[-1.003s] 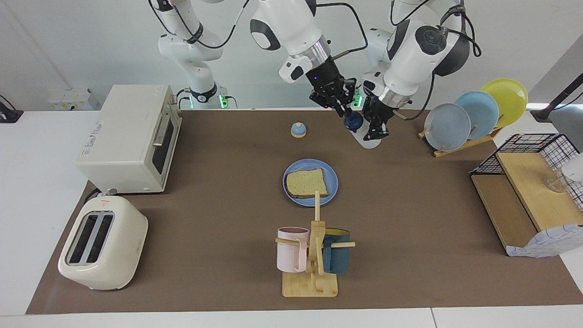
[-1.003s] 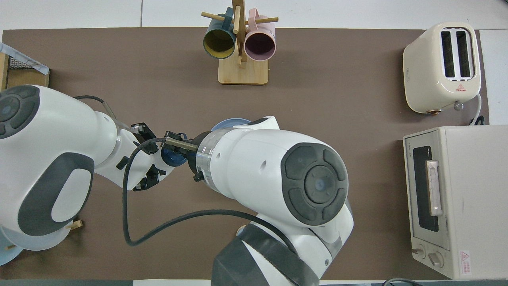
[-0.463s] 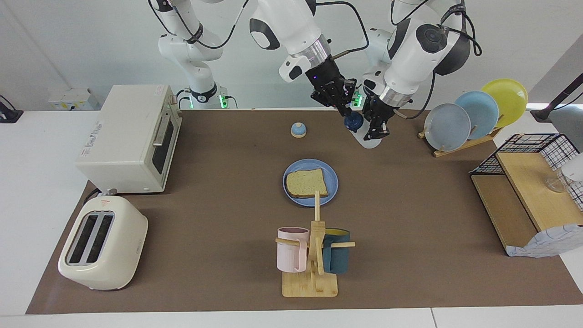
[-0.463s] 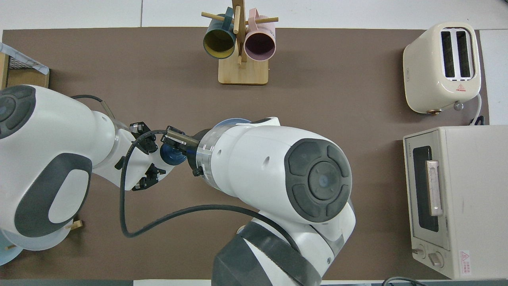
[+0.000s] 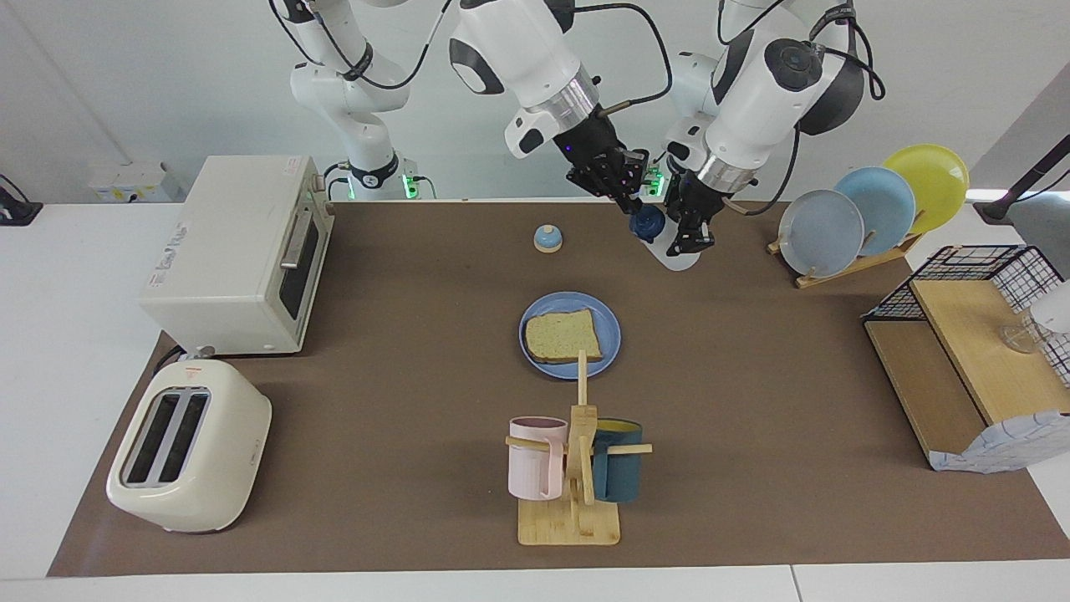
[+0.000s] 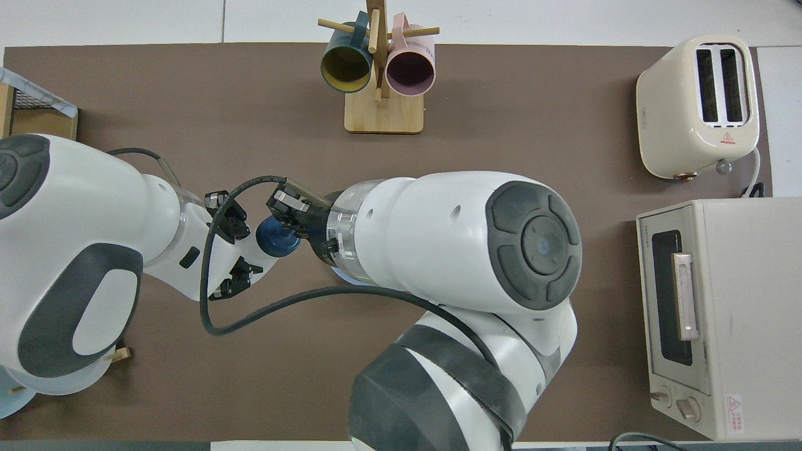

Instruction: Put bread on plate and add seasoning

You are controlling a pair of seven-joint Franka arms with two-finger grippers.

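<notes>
The bread (image 5: pixel 563 335) lies on the plate (image 5: pixel 609 334) mid-table, unmoved from a second ago. The seasoning bottle (image 5: pixel 679 253) is held tilted above the mat near the robots, toward the left arm's end. The left gripper (image 5: pixel 691 234) is clamped around its white body. The right gripper (image 5: pixel 633 201) pinches its dark blue cap (image 6: pixel 277 237). Since the earlier frames both arms have drawn up slightly, and the right arm's wrist has swung, now hiding the plate from overhead.
</notes>
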